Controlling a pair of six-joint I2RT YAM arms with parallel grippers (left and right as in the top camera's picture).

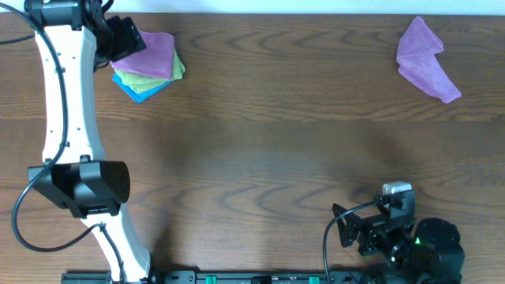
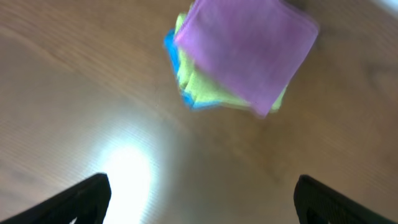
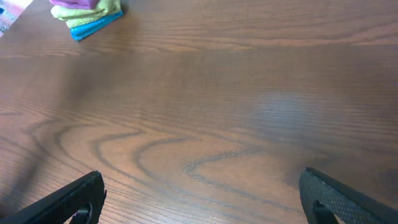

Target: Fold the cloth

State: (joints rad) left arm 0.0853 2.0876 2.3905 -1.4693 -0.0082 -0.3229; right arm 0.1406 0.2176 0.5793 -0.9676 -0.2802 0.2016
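Left claw point(image 2: 202, 190): fingers wide apart, nothing between them, above the far left corner of the bench point(image 1: 260, 142). Right claw point(image 3: 202, 183): also spread and empty, parked high at the near right edge.

The cloth point(image 2: 245, 50), pinkish-purple, lies as a flat folded square on top of a small stack. A green cloth point(image 2: 199, 87) is under it and a blue cloth point(image 1: 138, 91) at the bottom. The layers are skewed, so the green and blue edges stick out on one side.

Risks as I judge them:
- A low pass or a careless descent by the left claw could snag the top layer, undo the fold or push the stack askew.
- If I pinch at the edge, the fingers may take the green layer along with it, since the edges sit close together.
- The crumpled lavender cloth point(image 1: 426, 59) at the far right is near in colour, so I could mistake it for the target.

Hard to read:
- The left wrist view is blurred, with glare on the wood.
- From overhead, the arm's housing covers the left fingertips, so I cannot judge their height over the stack.
- The right wrist view cuts the stack off at the frame corner.
- I cannot tell how many folds the cloth has.
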